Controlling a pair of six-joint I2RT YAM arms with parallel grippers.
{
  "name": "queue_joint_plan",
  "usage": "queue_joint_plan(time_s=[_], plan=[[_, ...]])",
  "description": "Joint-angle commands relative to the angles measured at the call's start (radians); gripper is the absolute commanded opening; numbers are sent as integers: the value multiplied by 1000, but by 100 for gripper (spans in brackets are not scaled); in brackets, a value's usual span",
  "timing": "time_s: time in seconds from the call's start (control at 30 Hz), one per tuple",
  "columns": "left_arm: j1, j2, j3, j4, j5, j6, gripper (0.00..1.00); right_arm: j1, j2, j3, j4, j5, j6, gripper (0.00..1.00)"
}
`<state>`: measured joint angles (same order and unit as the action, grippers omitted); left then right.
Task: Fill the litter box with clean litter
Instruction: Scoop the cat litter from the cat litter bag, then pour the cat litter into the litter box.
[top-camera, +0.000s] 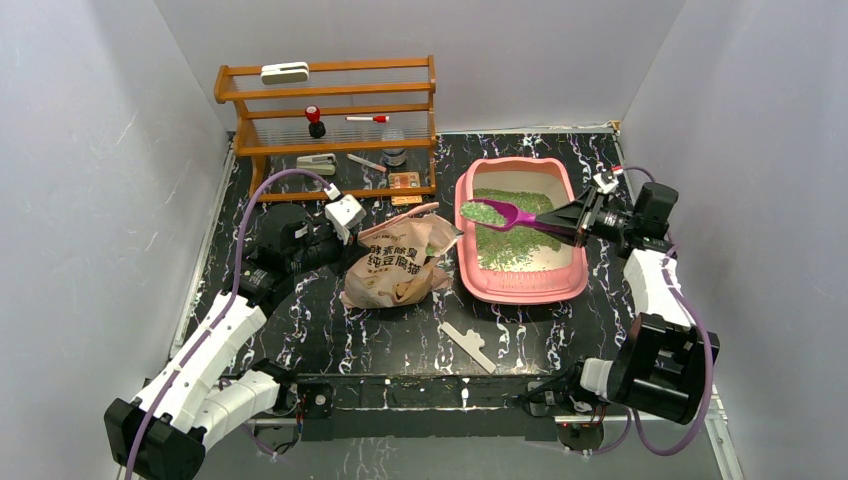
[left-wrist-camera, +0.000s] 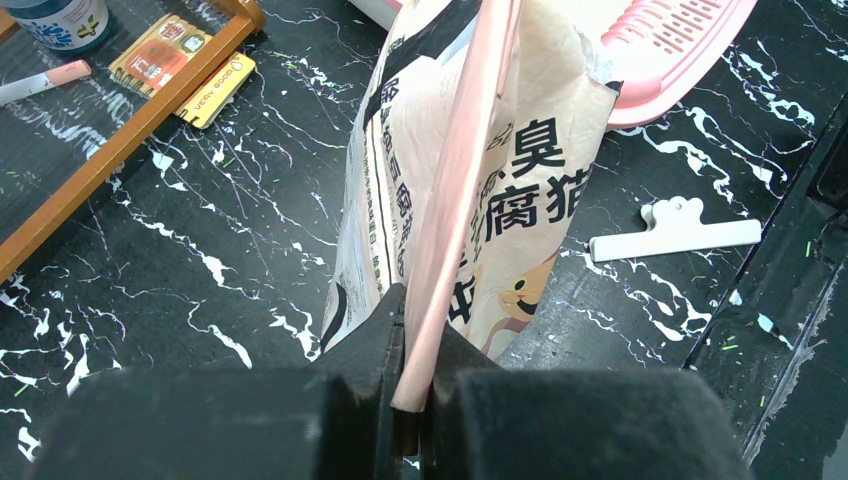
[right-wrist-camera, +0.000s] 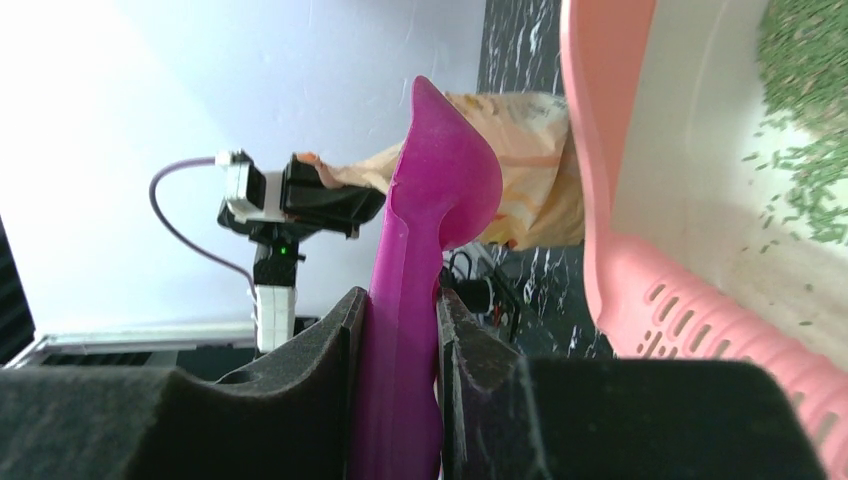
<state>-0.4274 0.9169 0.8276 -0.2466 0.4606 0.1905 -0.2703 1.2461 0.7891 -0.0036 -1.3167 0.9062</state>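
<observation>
Marbled table (top-camera: 400, 340); right end effector (top-camera: 581, 222) holds loaded scoop (top-camera: 510, 215) over litter box (top-camera: 520, 292)

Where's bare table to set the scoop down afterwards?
Widest: bare table in front of the bag, left of the white clip. A narrower strip runs between clip and litter box. Crowded: bag hard by the box's left side; rack behind.

The left arm (top-camera: 215, 340) stretches forward and inward, its left hand (top-camera: 358, 228) pinched shut on a flat pink strip (left-wrist-camera: 460, 150), while the right arm (top-camera: 655, 280) rises, elbow bent, its right hand (top-camera: 578, 222) pointing left and clamped on a purple plastic scoop (right-wrist-camera: 440, 180).
</observation>
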Motion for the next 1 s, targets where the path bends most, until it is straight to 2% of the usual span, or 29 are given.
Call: queue_joint_plan(time_s=[0.0,0.17,0.4,0.67,0.8,0.97], plan=[[-2,-19,53,107,66,5,0,-58,-43,4,124,43,90,0],[-3,-32,46,106,61,4,0,-109,-62,-42,269,143,214,0],[-2,-42,44,104,46,1,0,-127,-73,-65,294,288,227,0],[-2,-43,41,98,43,4,0,-130,-66,-96,338,375,257,0],[-3,-45,38,98,42,5,0,-130,-58,-86,282,386,206,0],[-2,-49,37,98,38,4,0,-130,-60,-21,117,443,69,0]])
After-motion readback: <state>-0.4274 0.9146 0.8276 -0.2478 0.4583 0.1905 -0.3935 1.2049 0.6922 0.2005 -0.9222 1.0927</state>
